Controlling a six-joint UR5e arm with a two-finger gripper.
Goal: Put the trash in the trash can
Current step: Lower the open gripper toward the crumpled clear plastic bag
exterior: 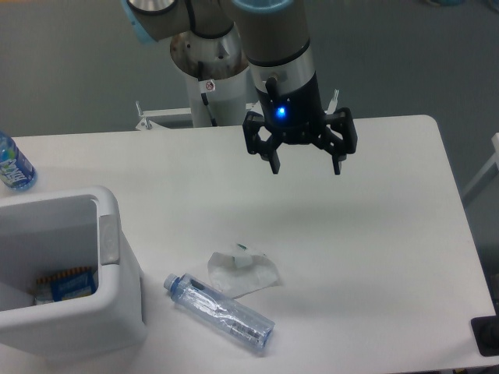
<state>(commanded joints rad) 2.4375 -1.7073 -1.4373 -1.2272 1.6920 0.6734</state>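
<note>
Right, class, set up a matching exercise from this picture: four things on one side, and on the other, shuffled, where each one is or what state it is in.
Things:
1. hand
2. crumpled wrapper
3. crushed clear bottle
4. white bin

Places or states:
A. lying on its side near the table's front edge
B. standing at the table's left front corner
C. open, above the table, holding nothing
D. on the table just behind the crushed bottle

Pairs: 1-C, 2-D, 3-A, 4-B
</note>
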